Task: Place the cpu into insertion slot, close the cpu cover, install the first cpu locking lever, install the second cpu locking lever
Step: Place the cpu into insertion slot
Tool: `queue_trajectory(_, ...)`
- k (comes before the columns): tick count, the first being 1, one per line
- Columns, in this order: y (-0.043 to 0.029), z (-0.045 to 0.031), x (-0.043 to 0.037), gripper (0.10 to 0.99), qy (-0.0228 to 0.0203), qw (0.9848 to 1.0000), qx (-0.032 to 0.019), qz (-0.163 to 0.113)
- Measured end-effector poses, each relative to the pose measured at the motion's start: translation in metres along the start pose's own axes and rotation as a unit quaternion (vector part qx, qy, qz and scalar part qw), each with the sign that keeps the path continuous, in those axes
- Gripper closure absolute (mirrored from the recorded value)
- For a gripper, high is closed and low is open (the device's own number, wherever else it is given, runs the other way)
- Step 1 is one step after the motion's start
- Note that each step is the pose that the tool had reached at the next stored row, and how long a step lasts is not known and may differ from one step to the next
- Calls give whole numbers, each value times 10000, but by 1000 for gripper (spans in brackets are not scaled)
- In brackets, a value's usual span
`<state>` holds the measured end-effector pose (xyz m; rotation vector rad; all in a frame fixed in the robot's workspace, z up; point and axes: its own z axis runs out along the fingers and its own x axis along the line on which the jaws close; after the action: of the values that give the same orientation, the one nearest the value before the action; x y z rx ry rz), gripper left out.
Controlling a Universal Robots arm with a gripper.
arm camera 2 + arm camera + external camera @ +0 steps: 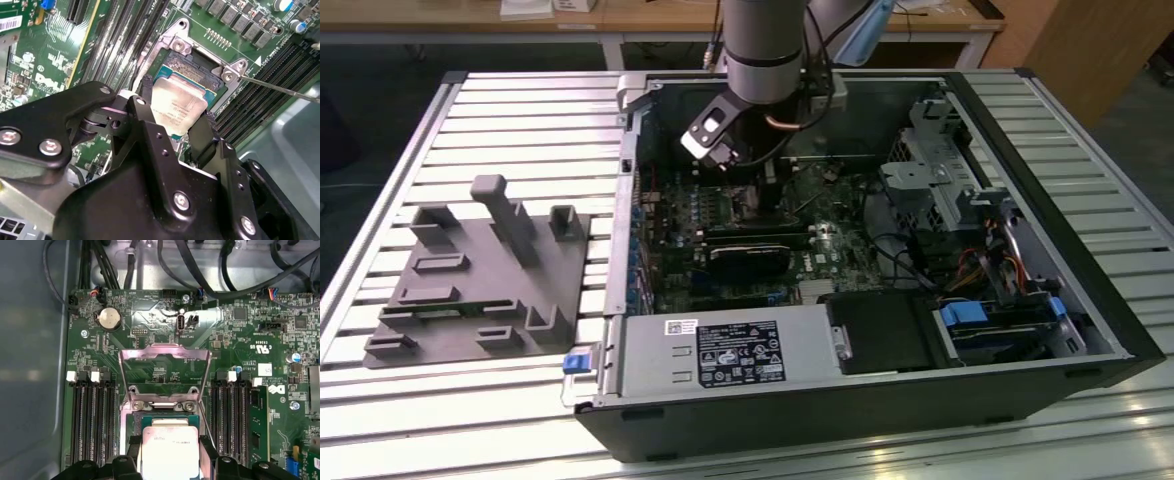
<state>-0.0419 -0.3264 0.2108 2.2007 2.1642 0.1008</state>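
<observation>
While the cover (165, 351) lies swung open behind the slot (194, 64), the gripper (172, 117) is clenched on the cpu (177, 105). One finger (144, 97) presses each opposite edge, and the cpu sits over the slot with part of the dark centre showing.

One cpu (170, 452), one cover (165, 352), one slot (196, 63) and one coin battery (109, 318) are showing; one claw (176, 102) is bearing two fingers (200, 137); one case (854, 405) and one grey fixture (474, 290) are sitting on one desk (494, 110).
</observation>
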Motion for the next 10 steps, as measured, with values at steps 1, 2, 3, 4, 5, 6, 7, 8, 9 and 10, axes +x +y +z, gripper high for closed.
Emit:
queue_trajectory(1, -5, 8, 0, 549, -1, 10000, 0, 16)
queue_trajectory(2, -10, 19, 1, 549, -2, 10000, -1, 30)
queue_trajectory(3, -12, 30, 1, 549, -3, 10000, 0, 42)
queue_trajectory(4, -14, 41, 2, 549, -3, 10000, -1, 53)
queue_trajectory(5, -17, 51, 4, 549, -4, 10000, -1, 63)
queue_trajectory(6, -19, 59, 6, 549, -4, 10000, -1, 73)
queue_trajectory(7, -22, 68, 8, 549, -4, 10000, -1, 81)
queue_trajectory(8, -26, 77, 12, 549, -4, 10000, -1, 88)
queue_trajectory(9, -29, 86, 15, 549, -4, 10000, -1, 93)
queue_trajectory(10, -31, 94, 17, 549, -4, 10000, -1, 97)
